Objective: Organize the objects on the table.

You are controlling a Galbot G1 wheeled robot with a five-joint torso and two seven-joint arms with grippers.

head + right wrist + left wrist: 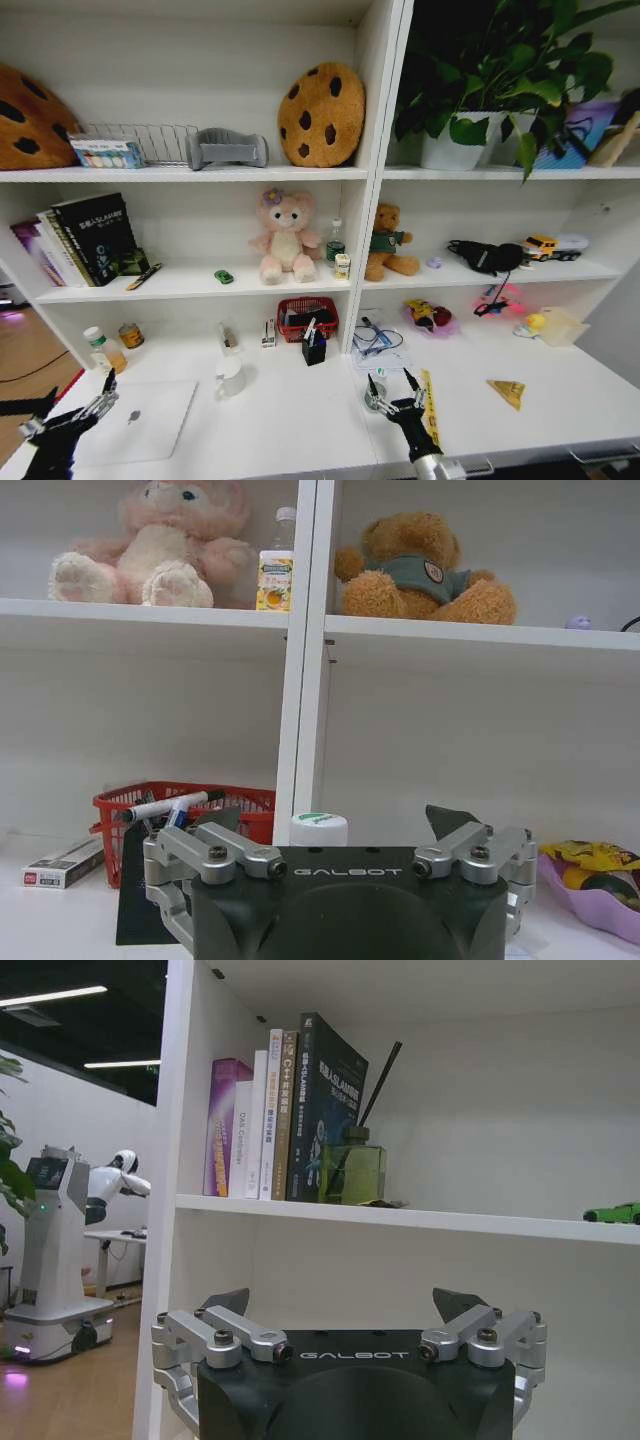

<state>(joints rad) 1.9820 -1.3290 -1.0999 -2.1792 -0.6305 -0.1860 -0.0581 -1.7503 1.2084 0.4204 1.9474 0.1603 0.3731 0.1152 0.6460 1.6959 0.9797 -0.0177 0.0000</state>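
Note:
On the white table a silver laptop lies shut at the front left, and a white mug stands just to its right. My left gripper hovers open at the laptop's left edge, holding nothing. My right gripper is open low over the table's middle, just short of a small round white-lidded container. Pens stick out of a black holder before a red basket. On the shelf above sit a tiny green toy car and a small clear bottle.
A yellow ruler lies right of my right gripper, a yellow wedge farther right. A black pen holder stands before the basket. A drink bottle and a tin are at the back left. Plush toys, books and plants fill the shelves.

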